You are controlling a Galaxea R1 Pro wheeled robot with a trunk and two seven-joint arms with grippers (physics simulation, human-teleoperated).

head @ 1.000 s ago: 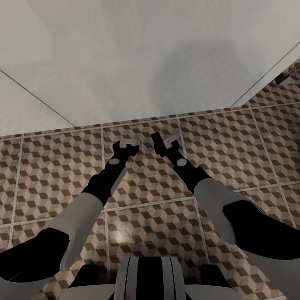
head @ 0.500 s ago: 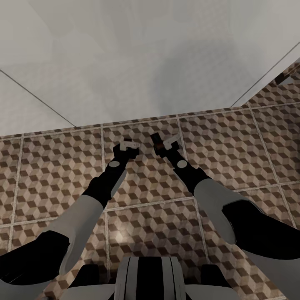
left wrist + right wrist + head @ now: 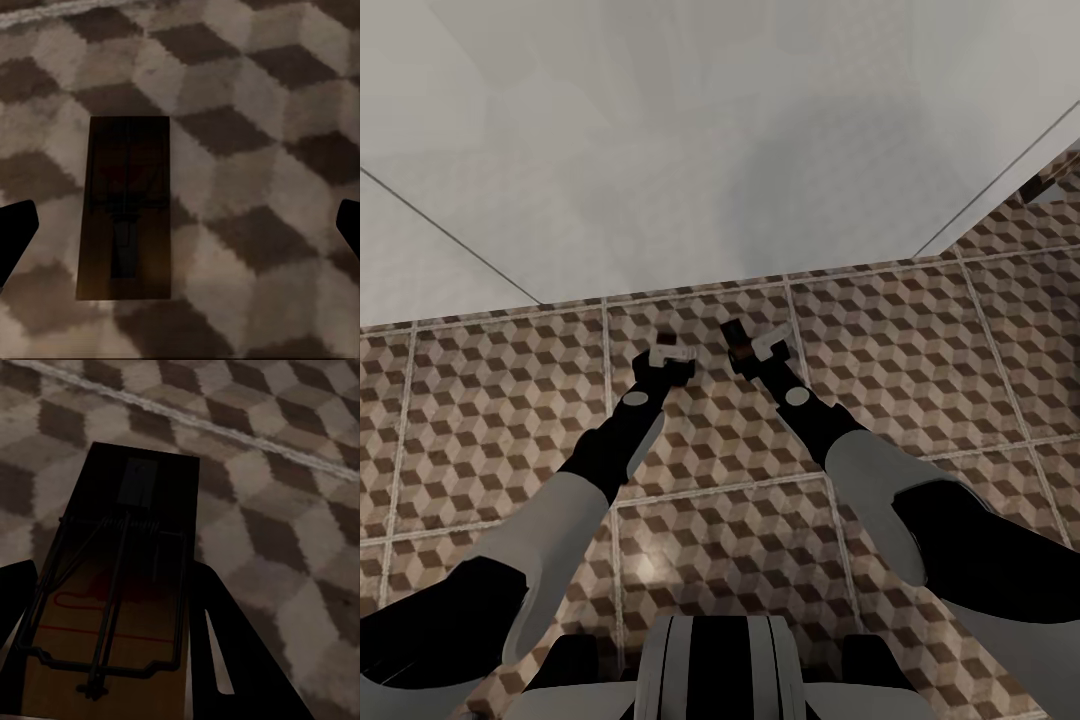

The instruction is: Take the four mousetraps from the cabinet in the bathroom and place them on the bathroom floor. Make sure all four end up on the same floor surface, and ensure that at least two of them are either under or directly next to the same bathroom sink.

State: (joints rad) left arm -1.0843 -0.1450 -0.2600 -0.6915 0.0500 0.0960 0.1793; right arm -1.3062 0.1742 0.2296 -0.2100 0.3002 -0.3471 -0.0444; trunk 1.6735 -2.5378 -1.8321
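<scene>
Mousetrap (image 3: 112,607) pinched in right pincer (image 3: 748,345), left pincer (image 3: 671,352) spread above floor (image 3: 920,330) mousetrap (image 3: 125,206).

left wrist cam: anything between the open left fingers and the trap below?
Nothing but bare bathroom floor. In the left wrist view the mousetrap lies flat between the left gripper's spread fingertips, untouched.

One mousetrap (image 3: 124,208) lies flat on the bathroom floor (image 3: 255,150), a dark rectangular board with wire down its middle (shadow hides the colour), free of any grip. A second mousetrap (image 3: 120,600), tan board with dark wire and red marking, sits tilted above the floor, clamped at its near end.
</scene>
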